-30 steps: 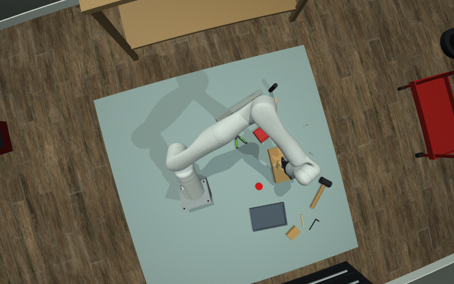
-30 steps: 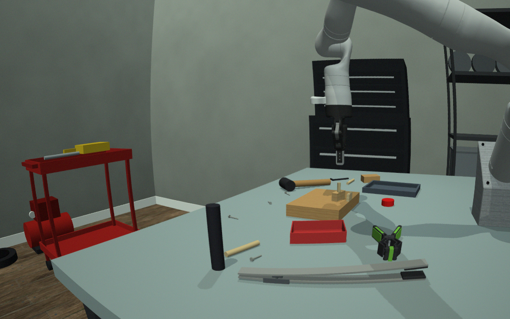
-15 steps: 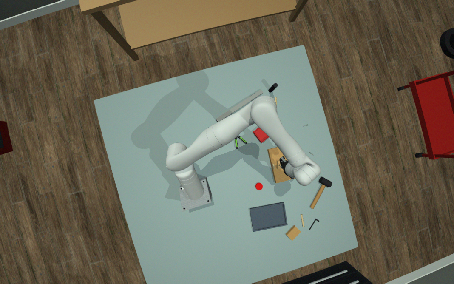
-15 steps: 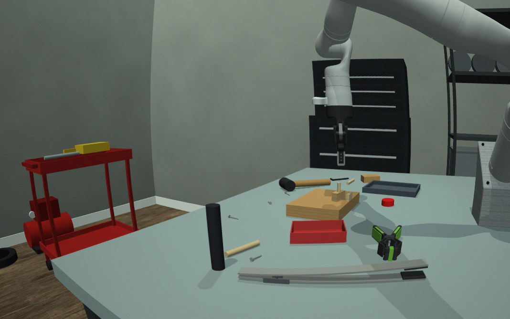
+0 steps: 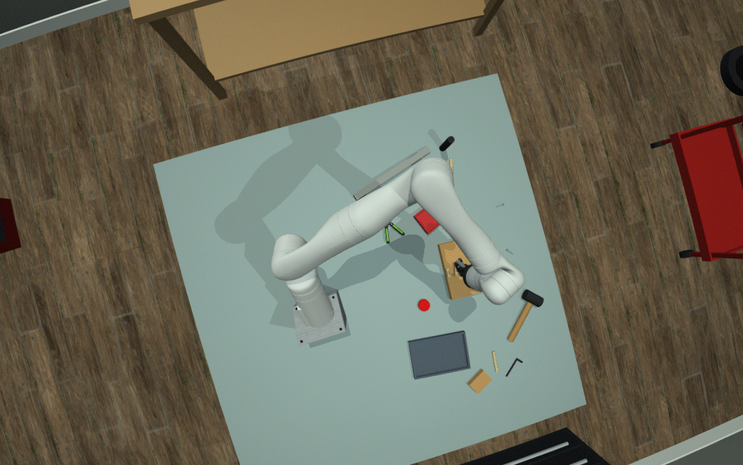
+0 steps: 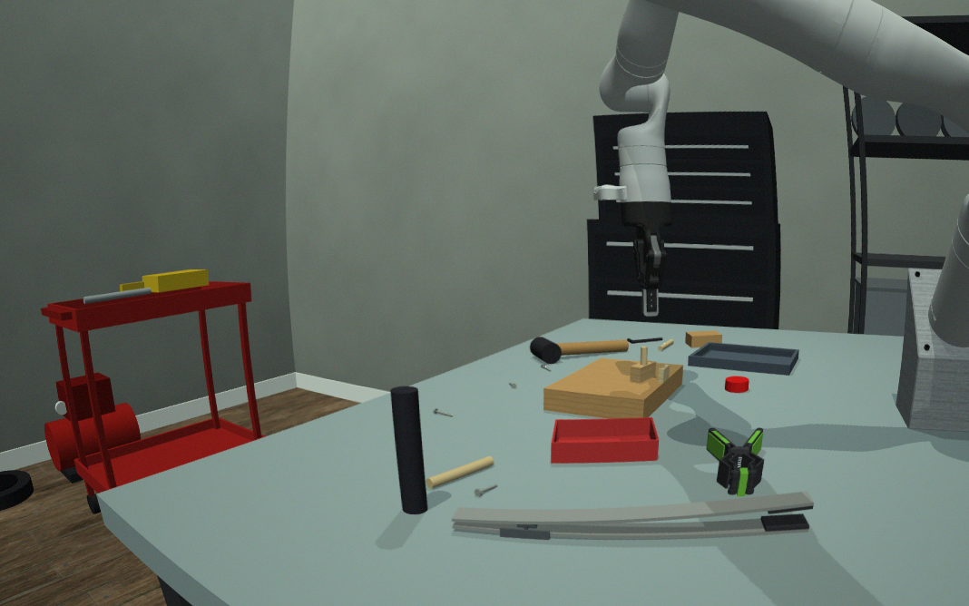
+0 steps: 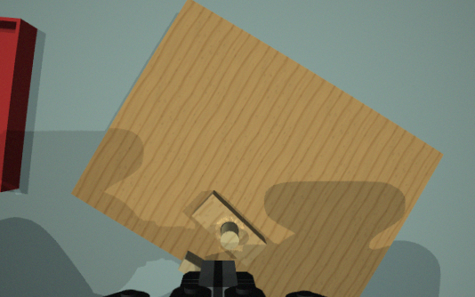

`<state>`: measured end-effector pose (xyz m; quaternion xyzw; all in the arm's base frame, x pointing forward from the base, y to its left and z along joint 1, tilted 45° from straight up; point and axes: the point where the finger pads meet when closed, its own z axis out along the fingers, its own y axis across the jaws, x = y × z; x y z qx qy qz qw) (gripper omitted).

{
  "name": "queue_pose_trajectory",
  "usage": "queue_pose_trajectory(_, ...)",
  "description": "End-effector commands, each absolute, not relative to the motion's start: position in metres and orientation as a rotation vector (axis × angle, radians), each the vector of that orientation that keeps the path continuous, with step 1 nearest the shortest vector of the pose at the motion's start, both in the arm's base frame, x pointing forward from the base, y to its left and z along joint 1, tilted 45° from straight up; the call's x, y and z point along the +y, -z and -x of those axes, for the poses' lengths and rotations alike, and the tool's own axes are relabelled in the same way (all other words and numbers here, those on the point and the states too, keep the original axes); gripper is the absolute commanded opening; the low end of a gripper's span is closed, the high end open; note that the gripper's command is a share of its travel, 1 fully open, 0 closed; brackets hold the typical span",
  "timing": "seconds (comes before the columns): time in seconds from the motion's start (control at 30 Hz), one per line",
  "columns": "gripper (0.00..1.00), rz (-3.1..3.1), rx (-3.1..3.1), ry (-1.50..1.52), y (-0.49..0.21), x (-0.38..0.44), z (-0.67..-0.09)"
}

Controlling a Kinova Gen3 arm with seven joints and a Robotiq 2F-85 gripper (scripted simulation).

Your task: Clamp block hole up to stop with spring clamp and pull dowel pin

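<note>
My gripper (image 5: 459, 264) (image 6: 649, 314) (image 7: 218, 283) is shut and empty, pointing down above the bench board (image 6: 592, 389) (image 7: 267, 111). The small wooden block (image 6: 642, 372) (image 7: 206, 213) lies on the board near one edge, turned a little against that edge. Its dowel pin (image 6: 643, 353) (image 7: 229, 240) stands upright in the hole. A small pale upright piece (image 6: 662, 372) (image 7: 189, 265), apparently the stop, is beside the block at the board's edge. My fingers partly hide it in the wrist view, so I cannot tell what lies between. The spring clamp (image 5: 396, 228) (image 6: 729, 470) stands on the table, away from the board.
A red box (image 5: 426, 221) (image 6: 603, 450) is near the board. A red disc (image 5: 423, 304) (image 6: 737, 384), a dark tray (image 5: 438, 355) and a mallet (image 5: 520, 320) lie around it. A black cylinder (image 5: 446, 143) (image 6: 408, 450) stands upright near a long grey tool (image 6: 629, 511).
</note>
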<state>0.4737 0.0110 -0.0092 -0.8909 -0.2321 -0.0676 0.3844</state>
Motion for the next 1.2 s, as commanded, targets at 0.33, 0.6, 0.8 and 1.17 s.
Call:
queue_pose_trajectory(0.33, 0.10, 2.220, -0.810, 0.261, 0.0135, 0.0073, -0.4726)
queue_pose_trajectory(0.6, 0.10, 2.177, -0.931, 0.309, 0.0141, 0.0076, -0.4716)
queue_pose_trajectory(0.8, 0.10, 2.127, -1.056, 0.361, 0.0146, 0.0078, -0.4709)
queue_pose_trajectory(1.17, 0.10, 2.036, -1.249, 0.442, 0.0152, 0.0080, -0.4699)
